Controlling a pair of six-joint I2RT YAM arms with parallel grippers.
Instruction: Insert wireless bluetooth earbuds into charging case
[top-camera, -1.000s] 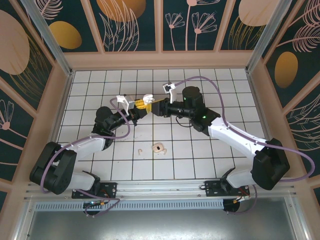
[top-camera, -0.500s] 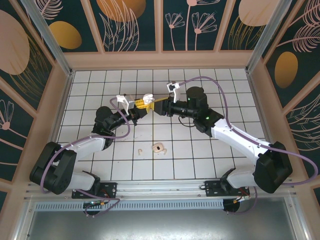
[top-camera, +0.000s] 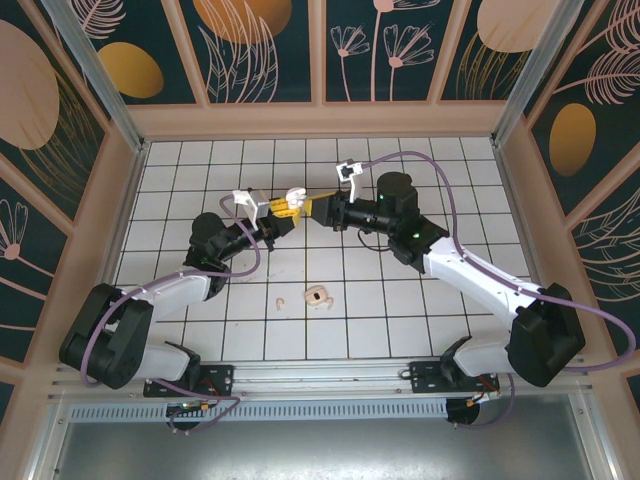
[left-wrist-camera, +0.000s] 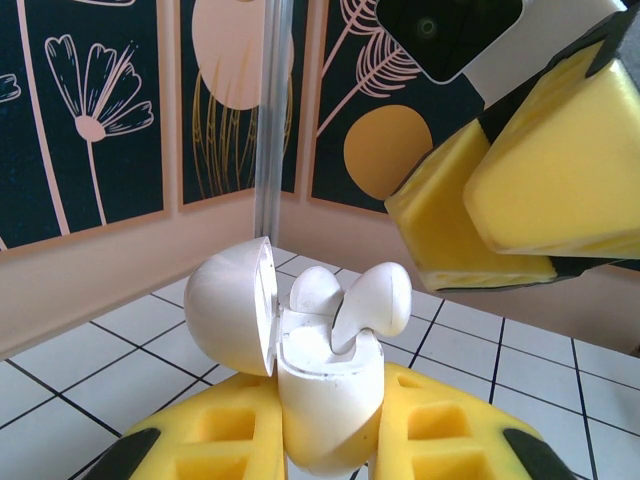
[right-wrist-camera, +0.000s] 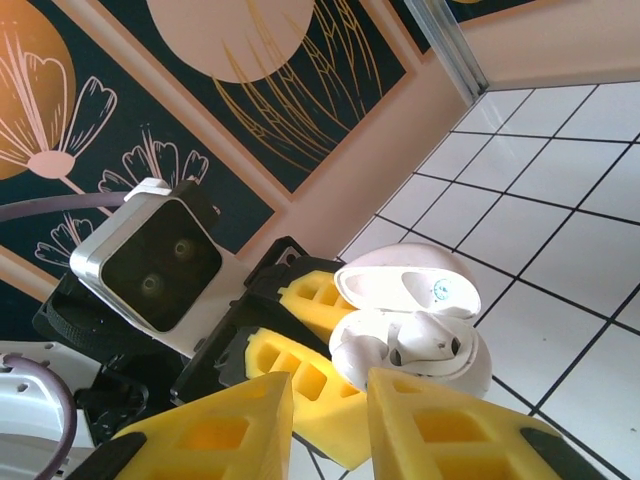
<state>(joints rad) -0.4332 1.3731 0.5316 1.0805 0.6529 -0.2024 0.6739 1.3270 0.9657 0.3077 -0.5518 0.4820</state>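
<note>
left gripper pinches the open charging case above the table. one earbud leans in its socket. right gripper, fingers closing and empty, hangs just beside the case.

Case: one. Earbuds: two. Loose pale pieces: two. Claws: two.

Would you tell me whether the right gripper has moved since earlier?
Yes: right gripper shifted slightly right against the tile grid, away from the case.
</note>
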